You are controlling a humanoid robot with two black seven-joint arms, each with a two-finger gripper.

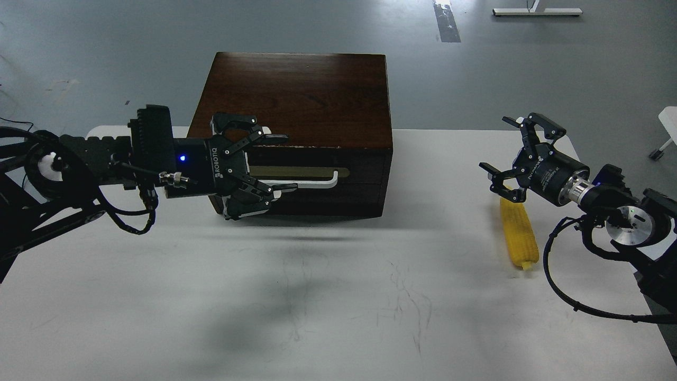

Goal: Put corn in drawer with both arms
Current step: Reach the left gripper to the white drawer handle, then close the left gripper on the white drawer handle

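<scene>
The dark brown cabinet [296, 100] stands at the table's back middle. Its drawer [328, 174] is closed, with a brass plate and a white bar handle [309, 183] on the front. My left gripper [283, 166] is open in front of the drawer's left end, its fingers spread above and below the handle's left part. The yellow corn [519, 233] lies flat on the table at the right, pointing toward me. My right gripper [502, 151] is open and empty, hovering well above the table.
The white table [338, 296] carries dark scuff marks in its middle. The table's right edge runs to the right of the corn. Grey floor lies beyond the cabinet.
</scene>
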